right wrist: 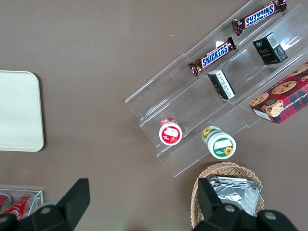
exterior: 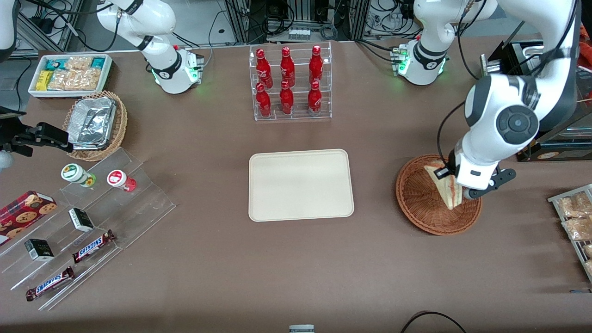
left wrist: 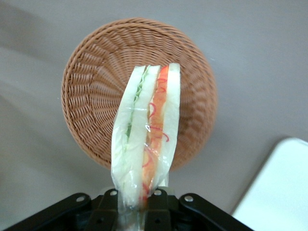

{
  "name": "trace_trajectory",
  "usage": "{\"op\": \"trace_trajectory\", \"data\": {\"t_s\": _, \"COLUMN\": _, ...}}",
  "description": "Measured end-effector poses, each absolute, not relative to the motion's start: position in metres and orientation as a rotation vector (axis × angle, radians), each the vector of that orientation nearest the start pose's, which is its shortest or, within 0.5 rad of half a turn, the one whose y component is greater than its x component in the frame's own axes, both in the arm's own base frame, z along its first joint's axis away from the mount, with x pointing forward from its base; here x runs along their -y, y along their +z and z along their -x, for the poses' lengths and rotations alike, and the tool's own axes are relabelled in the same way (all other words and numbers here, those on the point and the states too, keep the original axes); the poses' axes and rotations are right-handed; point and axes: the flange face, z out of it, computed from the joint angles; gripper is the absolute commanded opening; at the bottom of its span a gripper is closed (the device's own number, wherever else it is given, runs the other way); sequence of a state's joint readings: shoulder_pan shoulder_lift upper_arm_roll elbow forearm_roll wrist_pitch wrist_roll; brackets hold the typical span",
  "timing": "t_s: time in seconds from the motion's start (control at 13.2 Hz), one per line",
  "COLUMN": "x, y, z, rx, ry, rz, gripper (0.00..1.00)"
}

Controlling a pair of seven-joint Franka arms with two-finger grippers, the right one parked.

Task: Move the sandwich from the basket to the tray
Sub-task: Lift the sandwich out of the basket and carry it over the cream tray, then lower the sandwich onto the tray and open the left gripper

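My gripper (exterior: 455,187) hangs above the reddish-brown wicker basket (exterior: 418,196) at the working arm's end of the table, shut on the sandwich (exterior: 445,182). The wrist view shows the wrapped sandwich (left wrist: 147,130) pinched at one end between my gripper (left wrist: 139,204), its green and red-pink filling edge facing the camera. It is lifted clear of the basket (left wrist: 91,86) below it. The cream tray (exterior: 300,184) lies bare at the table's middle, and its corner (left wrist: 284,192) shows beside the basket.
A clear rack of red bottles (exterior: 290,83) stands farther from the camera than the tray. Bagged pastries on a rack (exterior: 573,217) lie at the working arm's table edge. Snack shelves (exterior: 78,222), a tan foil basket (exterior: 95,125) and a white bin (exterior: 71,74) sit at the parked arm's end.
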State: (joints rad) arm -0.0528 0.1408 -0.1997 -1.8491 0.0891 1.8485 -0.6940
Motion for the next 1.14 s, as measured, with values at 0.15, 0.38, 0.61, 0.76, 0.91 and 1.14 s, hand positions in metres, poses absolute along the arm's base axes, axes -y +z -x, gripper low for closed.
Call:
{"op": "trace_trajectory", "data": {"t_s": 0.15, "x": 0.179, "y": 0.461, "z": -0.563, "rx": 0.509, "ry": 0.140, "rz": 2.995, "gripper": 0.00}}
{"op": "trace_trajectory", "data": {"t_s": 0.38, "x": 0.263, "y": 0.461, "z": -0.547, "rx": 0.336, "ry": 0.149, "rz": 3.056, "gripper": 0.00}}
{"op": "trace_trajectory", "data": {"t_s": 0.61, "x": 0.353, "y": 0.442, "z": -0.528, "rx": 0.193, "ry": 0.169, "rz": 3.081, "gripper": 0.00}}
{"op": "trace_trajectory", "data": {"t_s": 0.76, "x": 0.404, "y": 0.424, "z": -0.520, "rx": 0.141, "ry": 0.173, "rz": 3.091, "gripper": 0.00}}
{"op": "trace_trajectory", "data": {"t_s": 0.91, "x": 0.444, "y": 0.402, "z": -0.516, "rx": 0.095, "ry": 0.148, "rz": 3.121, "gripper": 0.00}}
{"op": "trace_trajectory", "data": {"t_s": 1.14, "x": 0.484, "y": 0.364, "z": -0.504, "rx": 0.066, "ry": 0.081, "rz": 3.138, "gripper": 0.00}}
